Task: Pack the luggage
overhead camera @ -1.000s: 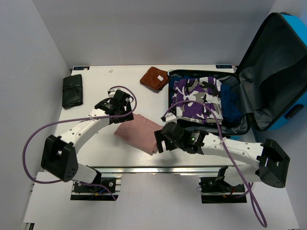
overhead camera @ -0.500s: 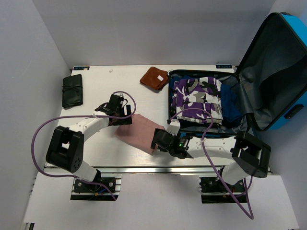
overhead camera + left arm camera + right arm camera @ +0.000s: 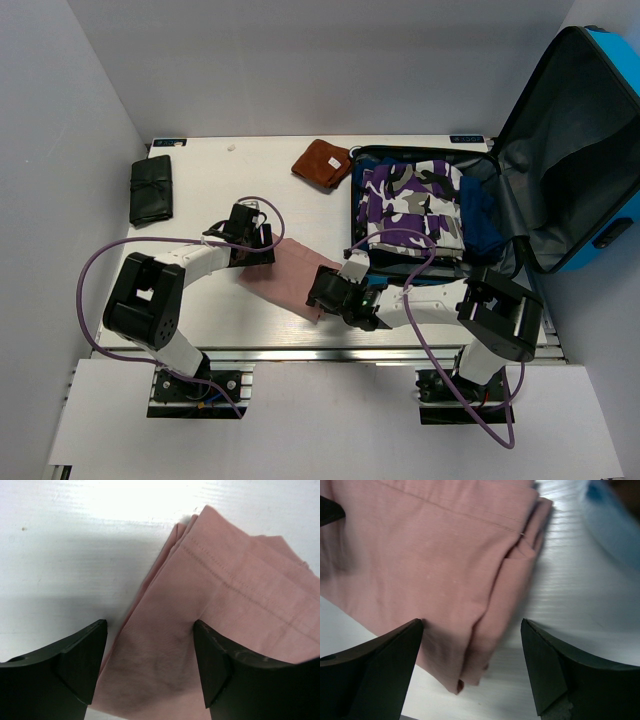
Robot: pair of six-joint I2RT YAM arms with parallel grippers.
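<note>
Top external: blue luggage (image 3: 562, 150) open, grey lining, black trim, clothes (image 3: 410, 205) inside.

White table (image 3: 240, 165) enclosed by plain pale walls (image 3: 300, 60)

Left end effector (image 3: 149, 630), right end effector (image 3: 472, 625): jaws wide apart

Bright overhead glare, soft wrist-view blur
</note>
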